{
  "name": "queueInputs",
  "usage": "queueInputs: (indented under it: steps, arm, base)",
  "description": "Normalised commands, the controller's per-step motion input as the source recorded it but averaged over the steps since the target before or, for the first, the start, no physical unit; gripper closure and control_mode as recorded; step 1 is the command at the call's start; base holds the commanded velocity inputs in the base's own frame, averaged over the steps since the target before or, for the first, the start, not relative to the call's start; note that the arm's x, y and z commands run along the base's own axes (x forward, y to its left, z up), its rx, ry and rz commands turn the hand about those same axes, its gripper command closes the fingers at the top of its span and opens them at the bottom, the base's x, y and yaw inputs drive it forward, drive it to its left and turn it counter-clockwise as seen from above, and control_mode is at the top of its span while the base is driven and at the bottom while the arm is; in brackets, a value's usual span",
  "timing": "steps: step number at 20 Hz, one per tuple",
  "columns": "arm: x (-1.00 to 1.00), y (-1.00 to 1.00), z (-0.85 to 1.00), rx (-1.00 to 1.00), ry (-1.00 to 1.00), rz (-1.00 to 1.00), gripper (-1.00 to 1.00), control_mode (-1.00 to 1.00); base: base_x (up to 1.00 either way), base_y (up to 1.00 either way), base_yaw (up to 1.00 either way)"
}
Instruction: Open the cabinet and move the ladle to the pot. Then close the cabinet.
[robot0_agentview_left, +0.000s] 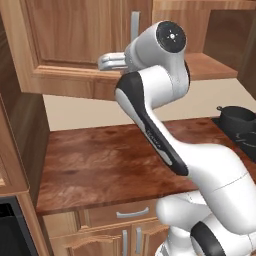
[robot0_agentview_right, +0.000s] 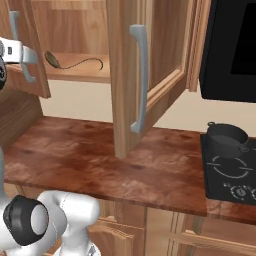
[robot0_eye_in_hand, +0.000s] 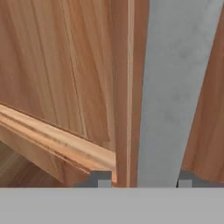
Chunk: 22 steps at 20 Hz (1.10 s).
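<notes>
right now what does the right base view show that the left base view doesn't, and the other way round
Right base view alone: the ladle lying on the shelf inside the open cabinet, the right door swung out over the counter, and the stove knobs.

Left base view alone: the arm's upper links rising to the left door's handle, and the drawer under the counter.

Both: the gripper at the left door's handle, the wooden counter, and the pot on the stove.
</notes>
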Motion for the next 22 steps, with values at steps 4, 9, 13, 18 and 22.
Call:
queueInputs:
  steps: [4, 9, 13, 18, 22]
  arm:
    - [-1.0, 0.92, 0.0, 0.0, 0.0, 0.03, 1.0, -1.0]
    - [-1.0, 0.96, 0.0, 0.0, 0.0, 0.03, 1.0, -1.0]
    - [-0.88, 0.93, -0.05, 0.0, 0.0, 0.04, 1.0, -1.0]
    - [-0.47, 0.6, -0.07, 0.0, 0.01, 0.02, -1.0, -1.0]
    - [-0.21, -0.02, -0.02, 0.0, 0.01, 0.0, -1.0, -1.0]
  base:
    - [0.0, 0.0, 0.0]
    - [0.0, 0.0, 0.0]
    - [0.0, 0.0, 0.0]
    - [0.0, 0.0, 0.0]
    - [0.0, 0.0, 0.0]
